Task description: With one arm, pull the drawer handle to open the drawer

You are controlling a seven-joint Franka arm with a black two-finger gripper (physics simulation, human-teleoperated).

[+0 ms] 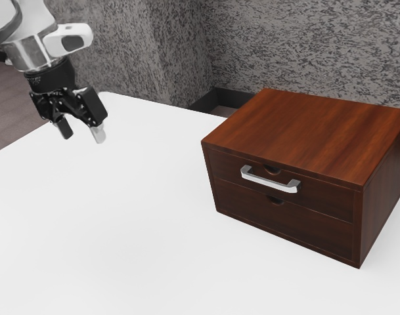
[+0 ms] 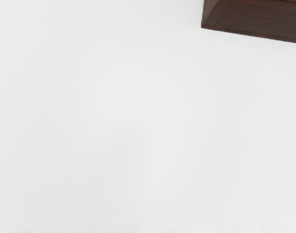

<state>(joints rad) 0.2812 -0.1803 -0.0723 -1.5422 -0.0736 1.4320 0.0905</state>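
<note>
A dark wooden cabinet (image 1: pixel 311 167) with two drawers stands on the white table (image 1: pixel 121 230) at the exterior view's right. The upper drawer (image 1: pixel 285 184) carries a silver bar handle (image 1: pixel 269 179) and sits flush with the cabinet front, as does the lower drawer (image 1: pixel 285 220). My black gripper (image 1: pixel 81 132) hangs in the air at the exterior view's upper left, far from the handle, open with nothing between its fingers. In the wrist view a corner of the cabinet (image 2: pixel 254 19) shows above the bare table (image 2: pixel 138 136).
A rough grey wall (image 1: pixel 285 46) rises behind the table. A dark gap (image 1: pixel 216 102) lies between the table's back edge and the wall. White tabletop stretches between my gripper and the cabinet.
</note>
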